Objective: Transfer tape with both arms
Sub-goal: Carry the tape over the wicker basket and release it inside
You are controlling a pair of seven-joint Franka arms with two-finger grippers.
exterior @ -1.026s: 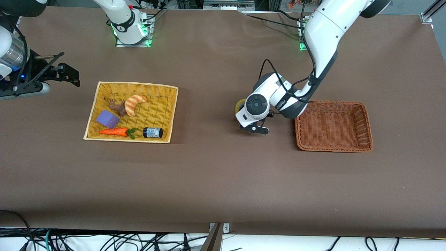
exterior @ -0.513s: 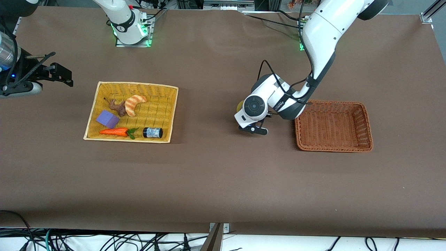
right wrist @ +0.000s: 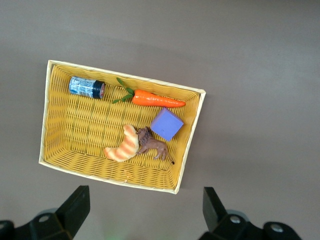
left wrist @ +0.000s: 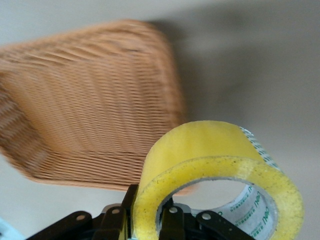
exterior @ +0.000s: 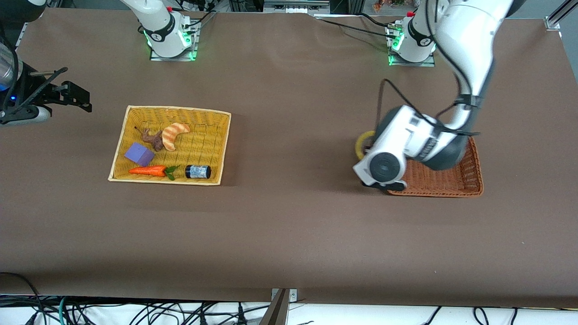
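The tape [exterior: 362, 142], a yellowish ring, hangs in the air, and my left gripper [left wrist: 150, 206] is shut on its wall with one finger inside the hole and one outside. In the front view the left wrist hides the jaws, and the roll [left wrist: 215, 165] is over the rim of the brown wicker basket [exterior: 451, 193] on the side toward the yellow basket. My right gripper [exterior: 72, 94] is open and holds nothing. It waits high over the table beside the yellow basket [exterior: 176, 109], at the right arm's end.
The yellow basket [right wrist: 193, 135] holds a dark jar [exterior: 198, 171], a carrot [exterior: 148, 170], a purple block [exterior: 139, 154], a croissant [exterior: 174, 133] and a brown toy animal [exterior: 152, 139]. The brown basket [left wrist: 90, 100] lies under the left wrist.
My left gripper closed on the tape, lifted it off the table's middle and carried it to the brown basket's rim. The right gripper drifted slightly toward the table's end.
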